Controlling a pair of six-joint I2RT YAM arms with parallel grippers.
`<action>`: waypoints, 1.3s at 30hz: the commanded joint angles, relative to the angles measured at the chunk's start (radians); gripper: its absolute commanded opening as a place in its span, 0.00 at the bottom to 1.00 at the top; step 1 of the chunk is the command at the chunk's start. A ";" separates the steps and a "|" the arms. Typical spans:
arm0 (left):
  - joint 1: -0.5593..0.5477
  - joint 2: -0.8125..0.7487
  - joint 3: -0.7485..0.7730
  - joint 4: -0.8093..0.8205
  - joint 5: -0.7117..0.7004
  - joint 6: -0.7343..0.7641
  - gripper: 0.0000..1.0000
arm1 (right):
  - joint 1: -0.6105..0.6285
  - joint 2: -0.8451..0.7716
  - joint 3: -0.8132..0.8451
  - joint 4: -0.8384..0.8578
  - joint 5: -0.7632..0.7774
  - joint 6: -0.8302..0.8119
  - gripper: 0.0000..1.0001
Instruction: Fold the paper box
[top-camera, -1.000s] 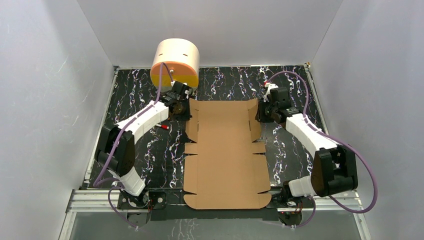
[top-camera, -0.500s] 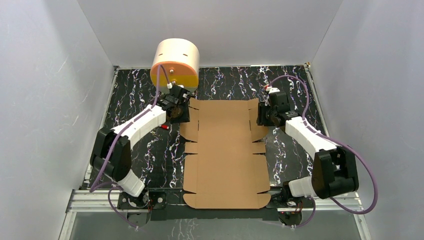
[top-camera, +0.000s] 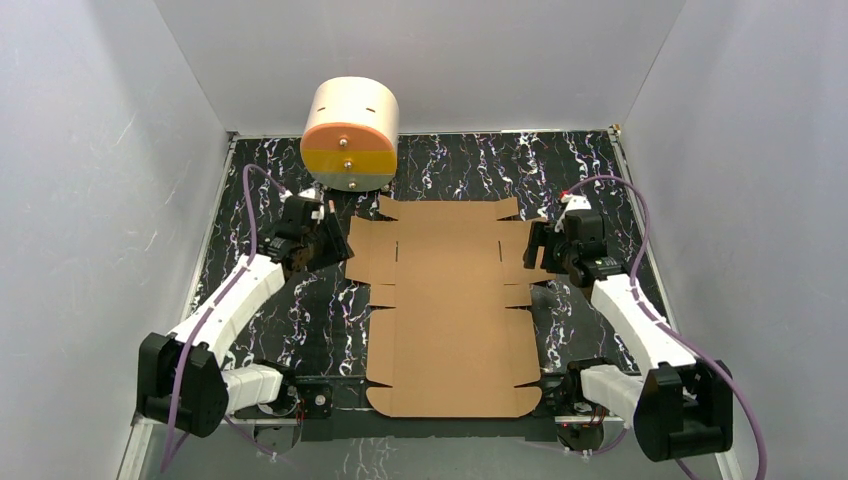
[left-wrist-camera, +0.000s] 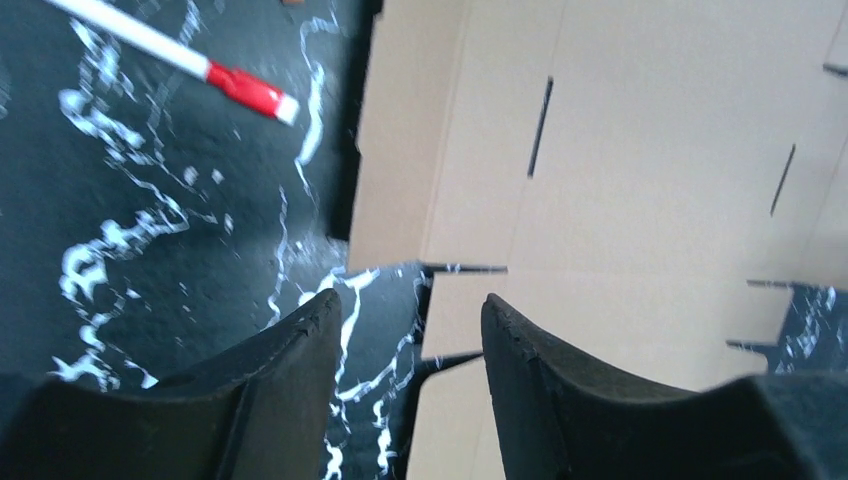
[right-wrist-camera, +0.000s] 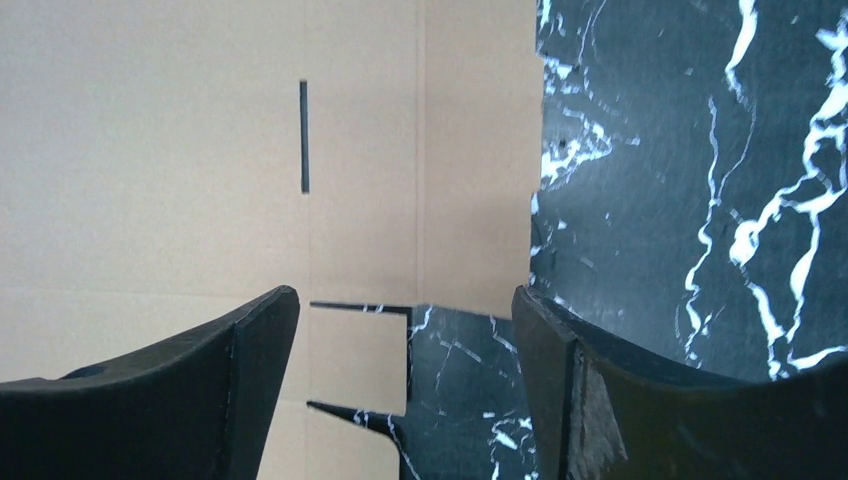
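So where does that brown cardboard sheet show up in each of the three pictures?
Top external: the paper box lies flat in the middle of the table.
Left wrist: paper box fills the upper right.
Right wrist: paper box fills the upper left.
Shared landmark: the black marbled table.

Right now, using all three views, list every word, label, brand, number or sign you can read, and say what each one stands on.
No readable text anywhere.
The cardboard box: plain brown, only slots and creases, no print.
The cream drum with the orange and yellow front: no lettering shows.
The red and white pen: blurred, no print can be made out.
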 joint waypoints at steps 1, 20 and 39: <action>-0.001 -0.059 -0.096 0.028 0.182 -0.067 0.52 | -0.006 -0.092 -0.054 0.006 -0.032 0.038 0.89; -0.068 -0.003 -0.315 0.281 0.287 -0.213 0.55 | -0.014 -0.112 -0.260 0.117 -0.243 0.181 0.84; -0.141 0.099 -0.291 0.357 0.341 -0.245 0.47 | -0.015 -0.076 -0.255 0.135 -0.377 0.153 0.68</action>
